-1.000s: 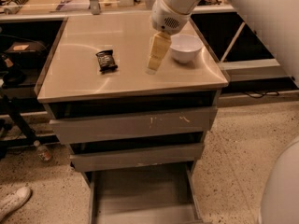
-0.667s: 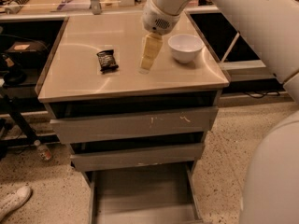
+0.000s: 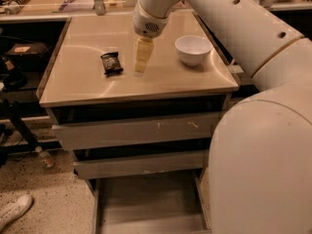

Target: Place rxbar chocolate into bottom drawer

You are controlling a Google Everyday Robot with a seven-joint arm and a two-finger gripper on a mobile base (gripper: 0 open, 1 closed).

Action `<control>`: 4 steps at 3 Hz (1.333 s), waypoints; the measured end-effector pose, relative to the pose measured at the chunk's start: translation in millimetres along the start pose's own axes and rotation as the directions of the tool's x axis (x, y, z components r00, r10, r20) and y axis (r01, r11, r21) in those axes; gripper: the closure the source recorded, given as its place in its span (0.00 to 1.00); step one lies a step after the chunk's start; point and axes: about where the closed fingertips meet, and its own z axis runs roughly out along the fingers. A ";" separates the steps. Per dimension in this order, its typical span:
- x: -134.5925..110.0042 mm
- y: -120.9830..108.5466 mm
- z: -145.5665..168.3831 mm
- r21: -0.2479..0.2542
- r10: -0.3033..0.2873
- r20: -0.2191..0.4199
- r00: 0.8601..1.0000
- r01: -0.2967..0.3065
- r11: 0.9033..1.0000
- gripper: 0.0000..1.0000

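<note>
Hovering beside the flat black rxbar chocolate on the tan counter, the pale pincer, its grip impossible to tell, is not yet aligned to grasp it.

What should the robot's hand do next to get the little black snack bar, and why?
Probably shift the gripper sideways until it is above the small, flat, black rxbar chocolate, then lower it. The gripper hangs over the beige tabletop between the bar and the round white bowl, not over the bar. The grey metal bottom drawer already stands open.
</note>
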 end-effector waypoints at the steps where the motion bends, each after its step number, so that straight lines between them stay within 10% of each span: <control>1: -0.8 -0.8 1.0 0.000 -0.001 0.001 1.000 0.001 1.000 0.00; 4: -34.9 -35.2 46.9 -0.068 -0.092 0.020 0.996 0.093 0.993 0.00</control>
